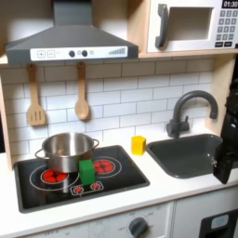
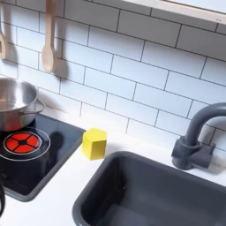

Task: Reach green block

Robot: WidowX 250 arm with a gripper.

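First exterior view shows the green block (image 1: 86,172) upright, long axis vertical, at the steel pot's (image 1: 65,151) five o'clock; gripper (image 1: 226,160) at three o'clock, jaw state unclear.

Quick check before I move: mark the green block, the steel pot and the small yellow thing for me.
green block (image 1: 85,172): first exterior view, middle of its front face.
steel pot (image 1: 65,152): first exterior view, its side wall.
small yellow thing (image 2: 94,143): second exterior view, its front side.
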